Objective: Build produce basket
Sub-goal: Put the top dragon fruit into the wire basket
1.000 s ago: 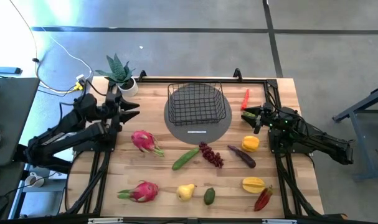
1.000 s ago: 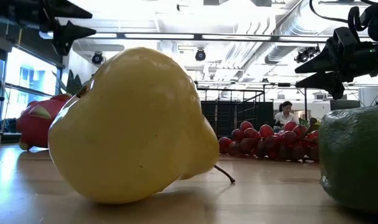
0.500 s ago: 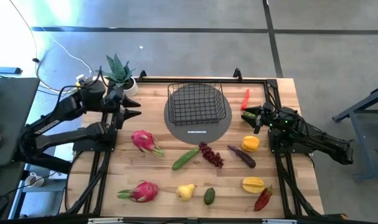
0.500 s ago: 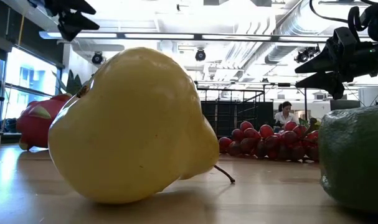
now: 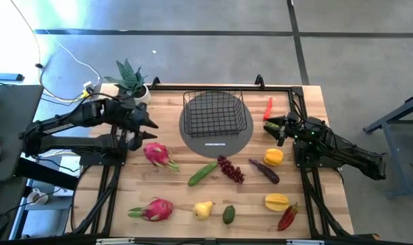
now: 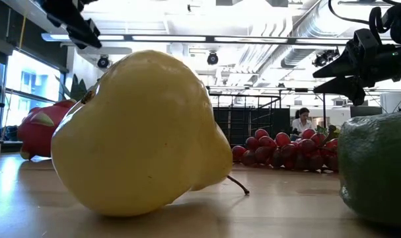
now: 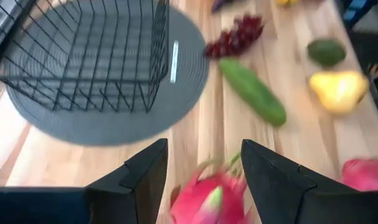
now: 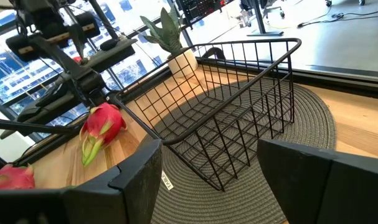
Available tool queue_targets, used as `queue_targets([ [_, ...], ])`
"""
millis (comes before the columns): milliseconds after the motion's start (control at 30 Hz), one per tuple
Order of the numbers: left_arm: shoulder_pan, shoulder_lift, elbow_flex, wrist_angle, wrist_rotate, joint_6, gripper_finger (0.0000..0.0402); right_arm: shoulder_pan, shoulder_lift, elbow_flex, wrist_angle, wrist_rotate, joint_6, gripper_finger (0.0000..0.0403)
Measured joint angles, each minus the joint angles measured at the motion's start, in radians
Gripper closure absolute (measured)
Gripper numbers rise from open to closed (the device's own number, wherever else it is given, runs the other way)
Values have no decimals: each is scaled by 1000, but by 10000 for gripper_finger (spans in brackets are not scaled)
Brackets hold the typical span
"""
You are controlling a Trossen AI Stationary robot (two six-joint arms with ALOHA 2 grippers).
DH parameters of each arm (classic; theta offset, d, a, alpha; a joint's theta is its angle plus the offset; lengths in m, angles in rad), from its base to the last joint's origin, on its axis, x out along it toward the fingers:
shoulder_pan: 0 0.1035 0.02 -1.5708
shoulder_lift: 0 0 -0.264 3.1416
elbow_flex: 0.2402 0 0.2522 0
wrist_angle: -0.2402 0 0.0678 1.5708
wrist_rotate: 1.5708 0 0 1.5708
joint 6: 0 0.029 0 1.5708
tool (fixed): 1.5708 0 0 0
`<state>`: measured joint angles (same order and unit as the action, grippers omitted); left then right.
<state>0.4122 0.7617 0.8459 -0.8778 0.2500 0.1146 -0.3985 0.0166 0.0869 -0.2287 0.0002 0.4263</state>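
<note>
basket (image 5: pixel 213 113): black wire, open grid pattern all over
mat (image 5: pixel 216 141): round, grey, fine ribbed rings, little white tag on it
desk (image 5: pixel 172 197): light wood, pale butcher-block stripes
dragon fruits (image 5: pixel 158 154): hot pink with green tips, two of them
cucumber (image 5: pixel 202 173): plain green
grapes (image 5: pixel 230 169): dark red-purple bunch
pear (image 5: pixel 203 209): yellow, brownish stem
avocado (image 5: pixel 228 214): dark green
starfruit (image 5: pixel 276 201): yellow-orange
chilli (image 5: pixel 268 107): bright red
plant (image 5: pixel 129 76): green spiky leaves, white pot
left tool (image 5: pixel 149 124): black, same as the arm
right tool (image 5: pixel 268 126): black too
</note>
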Motion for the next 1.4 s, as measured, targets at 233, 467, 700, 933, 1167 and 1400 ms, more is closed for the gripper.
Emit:
queue_targets([
  [233, -87, 97, 0, -53, -33, 21, 209, 0, 0, 0, 0, 0, 0, 160],
  [467, -161, 192, 0, -52, -79, 21, 209, 0, 0, 0, 0, 0, 0, 160],
  [700, -226, 280, 0, -72, -85, 20, 209, 0, 0, 0, 0, 0, 0, 160],
  [933, -279, 367, 0, -82, -129, -14, 209, 0, 0, 0, 0, 0, 0, 160],
  [1167, -303, 431, 0, -101, -217, -69, 209, 0, 0, 0, 0, 0, 0, 160],
  [1400, -303, 462, 0, -109, -221, -85, 214, 0, 0, 0, 0, 0, 0, 160],
])
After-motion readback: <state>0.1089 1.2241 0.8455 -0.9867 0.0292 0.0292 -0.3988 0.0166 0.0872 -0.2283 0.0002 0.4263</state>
